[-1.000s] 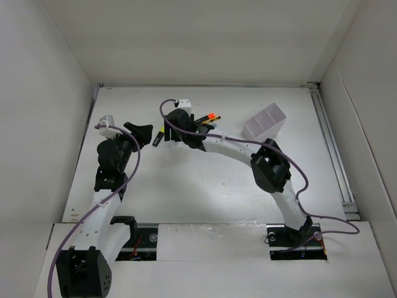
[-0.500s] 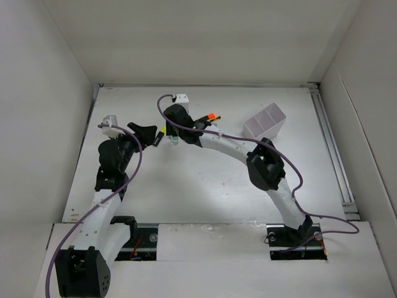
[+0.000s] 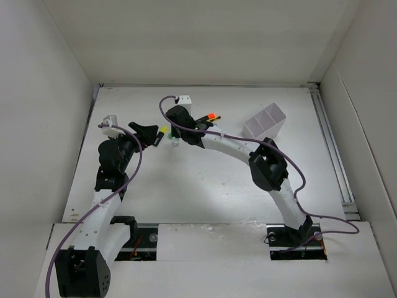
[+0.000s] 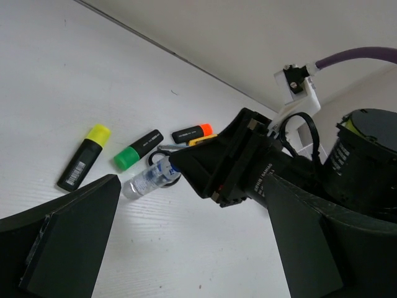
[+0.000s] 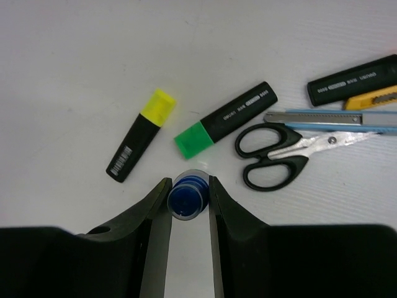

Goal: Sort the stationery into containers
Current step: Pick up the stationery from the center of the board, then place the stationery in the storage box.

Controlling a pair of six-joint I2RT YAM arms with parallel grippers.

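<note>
the white table (image 3: 205, 192) is carrying everything, and the job is looking barely begun. the right arm (image 3: 268, 171) is reaching across to the far left of the table, while the left arm (image 3: 111, 161) is bending in toward the same spot from its own side.

the white box (image 3: 251, 131) with its dividers is sitting at the far right, well apart from the pile, and the overhead view is showing no item in its compartments.

the left gripper (image 3: 147, 133) is hanging near the pile with its jaws spread wide and nothing between them. the right gripper (image 5: 188, 181) is pressing both fingers against the blue cap of the little bottle (image 5: 188, 200), so it is looking clamped on it. the bottle is upright at the near edge of the pile.

every other piece is lying loose on the table:
- the scissors (image 5: 273, 152), just beside the bottle
- the green-capped marker (image 5: 226, 119), touching or nearly touching the scissor handles
- the yellow-capped marker (image 5: 139, 135), a little apart to the left
- the orange-capped marker (image 4: 193, 131) and the yellow cutter (image 5: 375, 96), beyond the scissors

by my reading the bottle is being taken first. lifting it, carrying it to the box and sorting all the rest is what is remaining.
</note>
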